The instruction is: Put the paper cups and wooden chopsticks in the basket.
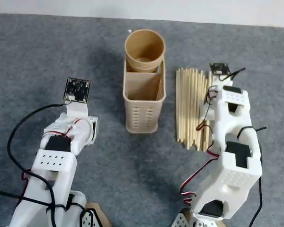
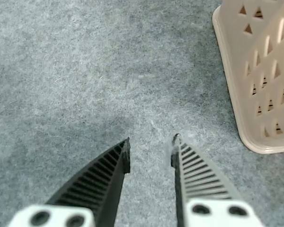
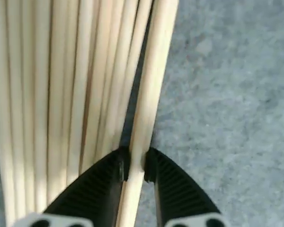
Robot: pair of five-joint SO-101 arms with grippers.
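Grey carpeted table — on it a basket and wooden chopsticks (laid side by side).

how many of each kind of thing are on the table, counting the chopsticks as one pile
basket: 1
paper cups: 1 stack, standing in the basket's far compartment
chopstick pile: 1, sticks too tightly packed to count
robot arms: 2, left arm and right arm
total: 5
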